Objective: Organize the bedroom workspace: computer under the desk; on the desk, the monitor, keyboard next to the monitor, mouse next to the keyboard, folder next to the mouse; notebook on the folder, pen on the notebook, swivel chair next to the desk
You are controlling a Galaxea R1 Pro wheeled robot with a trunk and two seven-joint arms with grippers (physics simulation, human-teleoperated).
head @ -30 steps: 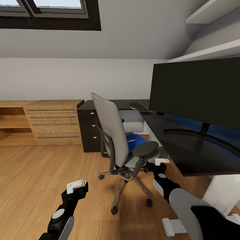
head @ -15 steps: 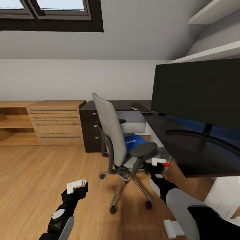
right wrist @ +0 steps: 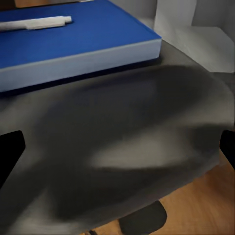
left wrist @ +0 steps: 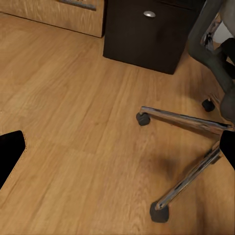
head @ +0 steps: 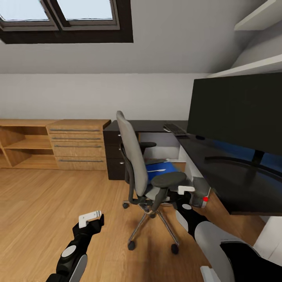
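The swivel chair (head: 132, 156) stands on the wood floor with its grey back toward me, close to the black desk (head: 219, 176). On its seat lies the blue folder (head: 164, 168) (right wrist: 73, 44) with the white pen (right wrist: 34, 23) on top. The monitor (head: 239, 109), keyboard (head: 175, 129) and mouse (head: 199, 137) are on the desk. My right gripper (head: 183, 192) (right wrist: 117, 152) is open beside the chair's grey seat, which fills much of the right wrist view. My left gripper (head: 93, 219) (left wrist: 117, 152) hangs open over bare floor near the chrome chair base (left wrist: 191, 122). The notebook is out of view.
A wooden dresser (head: 76, 145) and open shelves (head: 21, 143) line the back wall at the left. The desk's drawer pedestal (head: 113, 156) stands behind the chair. A grey box with a red spot (head: 200, 190) sits under the desk edge; I cannot tell whether it is the computer.
The whole view has swung, so the room has slid to the right and more of the open shelves shows. Both arms hold the same pose, and the chair and the desk's things stay put.
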